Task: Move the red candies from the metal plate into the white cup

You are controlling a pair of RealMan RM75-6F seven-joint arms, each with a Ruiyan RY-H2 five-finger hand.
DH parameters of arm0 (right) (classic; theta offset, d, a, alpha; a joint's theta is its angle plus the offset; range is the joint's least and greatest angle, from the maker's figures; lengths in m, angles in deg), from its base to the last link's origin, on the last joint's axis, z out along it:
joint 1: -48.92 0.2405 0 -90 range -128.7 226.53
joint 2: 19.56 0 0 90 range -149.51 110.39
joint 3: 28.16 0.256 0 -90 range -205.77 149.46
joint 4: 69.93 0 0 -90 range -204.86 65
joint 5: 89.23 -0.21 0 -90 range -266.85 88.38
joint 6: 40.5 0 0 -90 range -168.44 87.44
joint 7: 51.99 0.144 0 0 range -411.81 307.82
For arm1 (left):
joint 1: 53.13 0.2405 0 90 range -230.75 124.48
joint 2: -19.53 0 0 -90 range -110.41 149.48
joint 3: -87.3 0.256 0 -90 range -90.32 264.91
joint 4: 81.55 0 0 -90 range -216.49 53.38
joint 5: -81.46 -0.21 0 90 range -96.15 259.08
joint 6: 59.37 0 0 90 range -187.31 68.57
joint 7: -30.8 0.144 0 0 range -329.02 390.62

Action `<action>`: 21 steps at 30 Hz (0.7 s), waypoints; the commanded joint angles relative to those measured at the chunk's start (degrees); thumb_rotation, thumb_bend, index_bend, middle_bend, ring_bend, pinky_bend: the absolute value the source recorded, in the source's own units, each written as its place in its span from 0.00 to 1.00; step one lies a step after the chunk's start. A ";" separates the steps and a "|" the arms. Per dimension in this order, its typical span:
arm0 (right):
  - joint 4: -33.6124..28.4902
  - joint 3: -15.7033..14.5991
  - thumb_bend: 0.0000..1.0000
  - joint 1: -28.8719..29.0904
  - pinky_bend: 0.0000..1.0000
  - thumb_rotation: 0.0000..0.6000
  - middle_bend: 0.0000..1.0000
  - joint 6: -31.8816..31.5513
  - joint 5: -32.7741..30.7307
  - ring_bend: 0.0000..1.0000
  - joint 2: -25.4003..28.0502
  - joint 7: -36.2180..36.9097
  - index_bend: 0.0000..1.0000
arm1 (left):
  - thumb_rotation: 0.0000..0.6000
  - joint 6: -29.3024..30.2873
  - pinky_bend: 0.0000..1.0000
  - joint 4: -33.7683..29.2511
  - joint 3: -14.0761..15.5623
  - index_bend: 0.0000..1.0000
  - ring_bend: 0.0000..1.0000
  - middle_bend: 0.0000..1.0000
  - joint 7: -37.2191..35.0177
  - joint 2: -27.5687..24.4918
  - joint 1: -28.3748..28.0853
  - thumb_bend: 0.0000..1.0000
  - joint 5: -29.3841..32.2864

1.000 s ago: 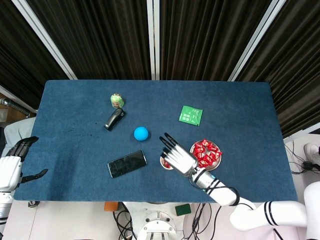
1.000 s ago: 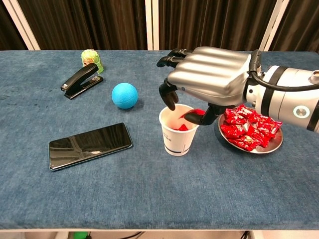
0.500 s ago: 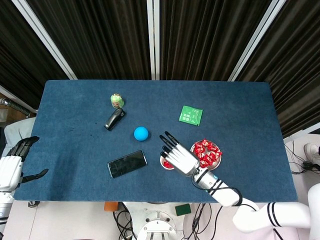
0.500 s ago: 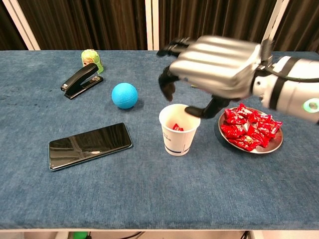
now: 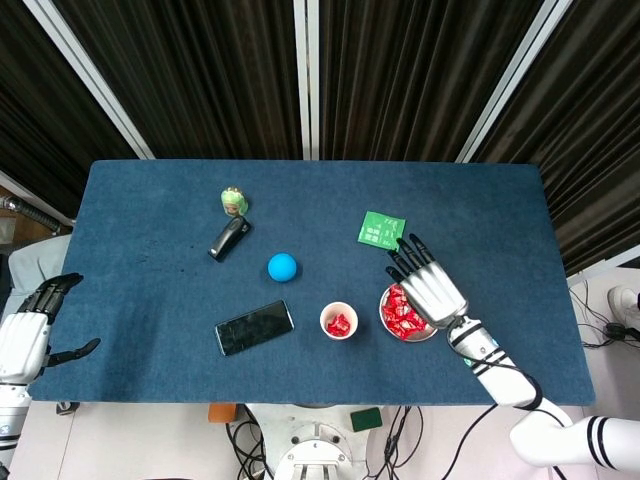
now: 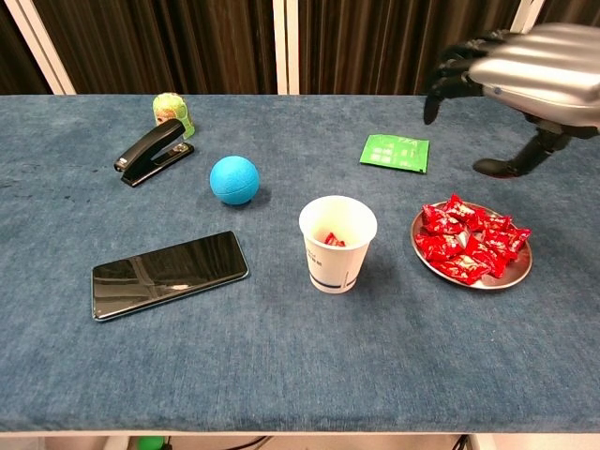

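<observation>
Red candies [image 6: 469,246] heaped on metal plate [image 6: 517,276], right of white cup [image 6: 337,243], near edge of blue table [image 6: 281,347]; a few pieces already inside cup. Small, light, crinkly-wrapped, probably slippery; best pinched singly at a twisted wrapper end from top of pile. Plate shallow and likely to slide if nudged. Right hand [image 6: 530,75] above and just beyond plate, fingers spread, holding nothing. Left hand [image 5: 28,325] off left table edge, fingers loosely apart, also holding nothing. Blue ball [image 6: 233,179] farther left
</observation>
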State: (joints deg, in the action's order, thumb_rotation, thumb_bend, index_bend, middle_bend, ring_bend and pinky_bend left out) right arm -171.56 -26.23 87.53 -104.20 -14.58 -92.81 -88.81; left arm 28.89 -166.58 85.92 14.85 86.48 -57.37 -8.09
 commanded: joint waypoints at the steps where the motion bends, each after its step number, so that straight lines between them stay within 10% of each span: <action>1: 4.22 -0.16 0.28 -0.23 0.00 1.00 0.07 2.50 -1.32 0.00 -1.23 2.45 0.25 | 1.00 0.02 0.23 -0.12 0.01 0.15 0.11 0.13 0.08 -0.03 0.04 0.04 0.06; 21: 7.51 -2.80 0.24 -0.87 0.00 1.00 0.02 8.98 -6.97 0.00 -2.15 0.32 0.35 | 1.00 -0.35 0.23 0.58 0.17 0.15 0.11 0.13 -0.77 -0.14 0.28 0.04 0.50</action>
State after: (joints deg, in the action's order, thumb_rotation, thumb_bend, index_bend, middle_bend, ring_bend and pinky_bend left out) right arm -163.91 -28.89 86.67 -95.40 -21.38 -95.10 -88.30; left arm 28.54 -166.01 86.10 14.08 86.33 -57.10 -7.59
